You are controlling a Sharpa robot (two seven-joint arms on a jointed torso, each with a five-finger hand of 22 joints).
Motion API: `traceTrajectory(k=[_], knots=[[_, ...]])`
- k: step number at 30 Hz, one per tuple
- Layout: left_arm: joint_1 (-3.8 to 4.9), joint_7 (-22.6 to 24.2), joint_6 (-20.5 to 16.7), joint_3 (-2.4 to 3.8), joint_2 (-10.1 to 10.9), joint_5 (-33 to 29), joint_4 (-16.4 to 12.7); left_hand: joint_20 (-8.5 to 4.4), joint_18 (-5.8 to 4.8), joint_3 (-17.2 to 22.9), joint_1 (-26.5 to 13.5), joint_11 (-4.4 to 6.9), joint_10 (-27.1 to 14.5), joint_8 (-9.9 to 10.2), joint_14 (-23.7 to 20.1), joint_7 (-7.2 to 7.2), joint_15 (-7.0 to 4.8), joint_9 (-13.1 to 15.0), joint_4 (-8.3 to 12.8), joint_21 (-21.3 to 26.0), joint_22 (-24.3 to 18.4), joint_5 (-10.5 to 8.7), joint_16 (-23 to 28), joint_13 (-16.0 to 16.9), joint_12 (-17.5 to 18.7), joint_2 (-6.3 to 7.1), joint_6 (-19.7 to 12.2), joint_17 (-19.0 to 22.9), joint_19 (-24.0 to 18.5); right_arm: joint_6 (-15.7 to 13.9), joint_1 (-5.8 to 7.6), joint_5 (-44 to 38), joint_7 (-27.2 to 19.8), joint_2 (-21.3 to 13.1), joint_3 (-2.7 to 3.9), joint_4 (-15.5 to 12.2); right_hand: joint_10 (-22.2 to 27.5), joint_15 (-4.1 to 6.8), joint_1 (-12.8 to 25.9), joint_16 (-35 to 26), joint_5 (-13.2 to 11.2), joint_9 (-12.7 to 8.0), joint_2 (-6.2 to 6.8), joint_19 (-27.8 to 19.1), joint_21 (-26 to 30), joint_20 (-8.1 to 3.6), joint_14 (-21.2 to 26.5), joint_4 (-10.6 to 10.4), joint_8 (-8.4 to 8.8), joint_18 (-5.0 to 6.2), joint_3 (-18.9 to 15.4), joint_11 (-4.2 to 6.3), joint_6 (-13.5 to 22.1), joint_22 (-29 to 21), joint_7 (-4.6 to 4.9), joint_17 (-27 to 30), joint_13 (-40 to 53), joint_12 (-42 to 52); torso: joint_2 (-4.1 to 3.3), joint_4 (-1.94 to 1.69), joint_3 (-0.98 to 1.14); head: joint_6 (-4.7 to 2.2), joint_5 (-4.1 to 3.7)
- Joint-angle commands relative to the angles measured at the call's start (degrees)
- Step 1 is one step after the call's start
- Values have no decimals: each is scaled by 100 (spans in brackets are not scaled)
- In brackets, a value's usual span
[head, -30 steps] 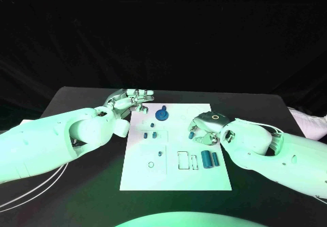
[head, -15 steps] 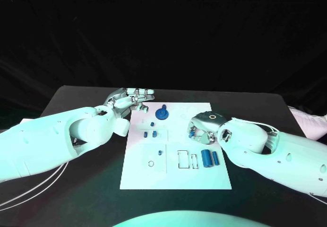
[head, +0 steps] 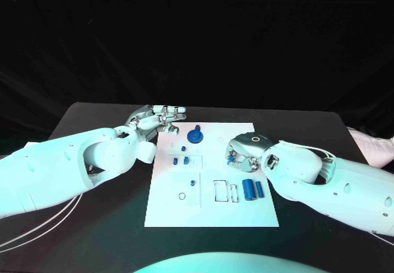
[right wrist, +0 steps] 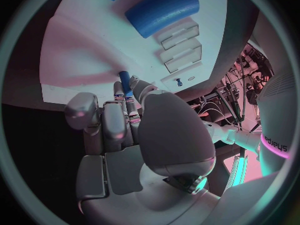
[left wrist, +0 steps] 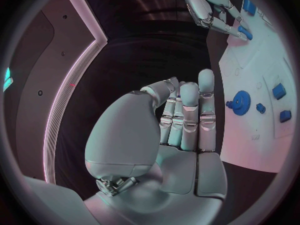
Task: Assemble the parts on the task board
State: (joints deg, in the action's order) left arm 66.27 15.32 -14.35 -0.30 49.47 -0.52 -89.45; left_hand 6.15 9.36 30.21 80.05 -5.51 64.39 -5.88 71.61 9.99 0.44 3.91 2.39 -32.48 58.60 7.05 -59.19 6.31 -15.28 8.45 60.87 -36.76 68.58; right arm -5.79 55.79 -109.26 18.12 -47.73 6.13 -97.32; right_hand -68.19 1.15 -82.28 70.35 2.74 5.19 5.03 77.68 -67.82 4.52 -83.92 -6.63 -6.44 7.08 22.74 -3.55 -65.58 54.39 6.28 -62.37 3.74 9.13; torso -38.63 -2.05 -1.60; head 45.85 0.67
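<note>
The white task board [head: 212,210] lies in the middle of the table. My right hand [head: 245,152] hovers over its right middle and pinches a small blue peg [right wrist: 125,79] in its fingertips; the left wrist view catches the same peg [left wrist: 244,33]. My left hand [head: 160,118] hangs by the board's far left corner with its fingers [left wrist: 187,110] straight and side by side, holding nothing. A blue gear [head: 195,136] stands on the far part of the board. Two small blue blocks [head: 181,161] lie left of centre. Two blue cylinders [head: 254,190] lie near the right edge.
A tiny blue peg [head: 192,183] and a small ring [head: 181,197] sit on the board's left half, beside narrow rectangular slots [head: 220,191]. Black table [head: 320,136] surrounds the board, with my two white forearms crossing it on either side.
My right hand has drifted slightly left and farther over the board, keeping the peg. The left hand stays put.
</note>
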Motion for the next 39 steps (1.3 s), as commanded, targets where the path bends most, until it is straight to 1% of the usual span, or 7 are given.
traceTrajectory(k=[1, 9, 17, 23, 28, 34, 39], knots=[[1, 7, 109, 3, -5, 31, -6, 2, 108, -36, -24, -11, -44, -9, -42, 9, 13, -6, 9, 18, -4, -12, 18, 5, -8, -40, -44, 5, -15, -303, -6, -122, 26, -4, -2, -29, -246, 66, -146, 13, 11, 78, -141, 54, -79, -14, -236, 85, -89, -65, 107, 94, -137, 110, -24, 6, 46, 36, 1, -4, 1, 0, -1], [1, 5, 102, 2, 1, 35, 2, 2, 110, -34, -11, -8, -49, -13, -45, 7, 12, -5, 23, 22, -8, -10, 18, 7, -19, -47, -46, 12, -14, -485, -7, -109, 51, -81, 2, -181, -426, 94, -193, 46, 15, 144, -129, 86, -147, -50, -236, 248, -121, -81, 266, 119, -202, 198, -17, -4, 46, -41, 4, 0, -2, -1, -3], [0, 6, 102, 2, 3, 36, 2, 1, 111, -33, -4, -8, -51, -14, -45, 6, 10, -4, 31, 23, -9, -9, 17, 8, -25, -50, -47, 14, -13, -684, -4, 201, 35, -224, 61, -723, -431, 93, -172, 40, 15, 160, -98, 87, -158, -54, -230, 288, -113, -83, 304, 109, -192, 211, -2, 17, 37, -97, 2, -1, -3, -10, 14], [0, 9, 105, 2, -10, 36, 2, 1, 111, -33, -4, -8, -51, -14, -45, 6, 10, -4, 31, 23, -9, -9, 17, 8, -25, -50, -47, 14, -13, -723, -23, 442, -59, -85, 69, -987, -417, 84, -144, 31, 17, 172, -87, 84, -162, -51, -222, 317, -91, -84, 349, 92, -164, 213, 20, 42, 29, -162, 1, -5, -5, 11, 49], [0, 10, 115, 2, -35, 36, 8, 1, 111, -33, -4, -8, -51, -14, -45, 6, 10, -4, 31, 23, -9, -9, 17, 8, -25, -50, -47, 14, -13, -712, -135, 321, -177, 245, 32, -1030, -406, 78, -131, 26, 20, 179, -86, 78, -161, -47, -217, 344, -73, -83, 383, 79, -142, 209, 38, 57, 26, -206, 4, -9, -8, 30, 87], [-1, 9, 138, 2, -95, 38, 31, 1, 112, -31, 4, -8, -55, -17, -47, 7, 9, -4, 40, 25, -11, -8, 17, 10, -33, -57, -47, 19, -11, -592, -266, 232, -308, 676, -120, -876, -394, 69, -121, 21, 22, 186, -81, 68, -154, -41, -211, 374, -55, -80, 417, 66, -120, 195, 53, 74, 25, -248, -2, -26, -6, 49, 125], [-2, 8, 145, 2, -125, 44, 42, 1, 112, -31, 4, -8, -55, -17, -47, 7, 9, -4, 40, 25, -11, -8, 17, 10, -33, -57, -47, 19, -11, -500, -386, 231, -370, 882, -172, -746, -389, 65, -116, 23, 24, 189, -82, 65, -153, -38, -210, 391, -45, -79, 436, 60, -110, 194, 60, 76, 25, -269, -3, -18, -10, 70, 167]])
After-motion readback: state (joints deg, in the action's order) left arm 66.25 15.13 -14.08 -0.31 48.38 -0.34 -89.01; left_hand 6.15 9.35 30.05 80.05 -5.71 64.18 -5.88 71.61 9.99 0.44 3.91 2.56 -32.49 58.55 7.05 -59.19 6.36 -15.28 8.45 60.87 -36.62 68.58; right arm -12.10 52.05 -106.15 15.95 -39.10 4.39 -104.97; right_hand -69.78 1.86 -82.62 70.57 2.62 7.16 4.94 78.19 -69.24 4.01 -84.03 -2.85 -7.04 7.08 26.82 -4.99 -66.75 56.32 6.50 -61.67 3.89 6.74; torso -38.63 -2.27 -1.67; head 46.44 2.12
